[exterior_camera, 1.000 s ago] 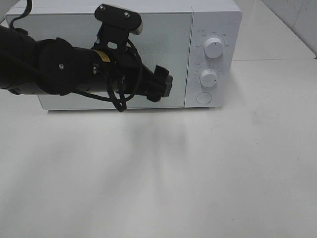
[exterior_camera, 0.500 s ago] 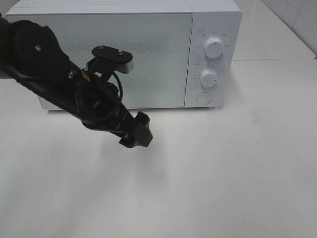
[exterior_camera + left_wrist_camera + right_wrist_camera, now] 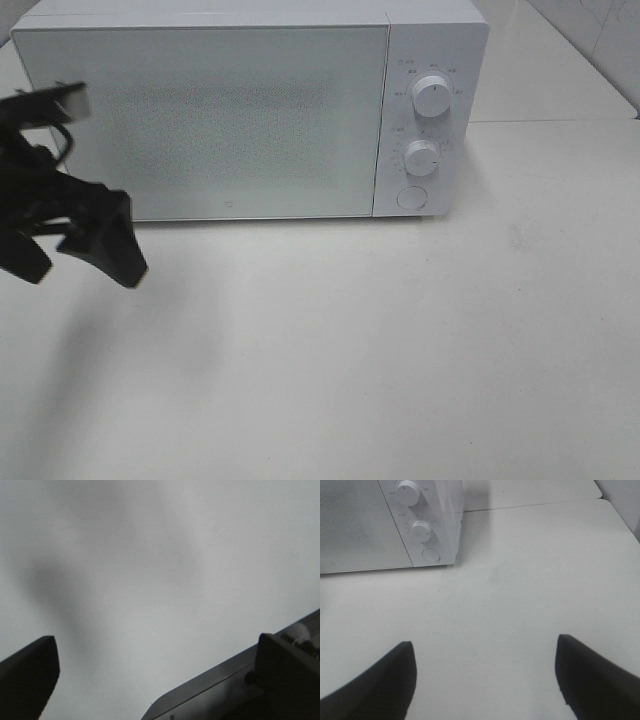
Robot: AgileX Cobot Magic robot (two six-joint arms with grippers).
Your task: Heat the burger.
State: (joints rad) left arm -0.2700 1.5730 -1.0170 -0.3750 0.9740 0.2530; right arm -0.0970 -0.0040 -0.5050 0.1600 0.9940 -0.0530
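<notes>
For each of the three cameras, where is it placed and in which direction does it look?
Exterior high: above, looking down at the white box-shaped microwave; left end effector at the edge.
Left wrist: on the left arm, facing the plain white tabletop; open dark fingertips.
Right wrist: on the right arm, facing the microwave's round white knobs; open fingertips.
Exterior and right wrist views share the microwave.

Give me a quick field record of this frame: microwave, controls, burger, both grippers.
microwave: white, on the table, door shut
controls: upper dial, lower dial, round button, all right of the door
burger: not visible in any view
left gripper: open, empty, at the exterior view's left edge, in front of the microwave
right gripper: open, empty, over bare table
</notes>
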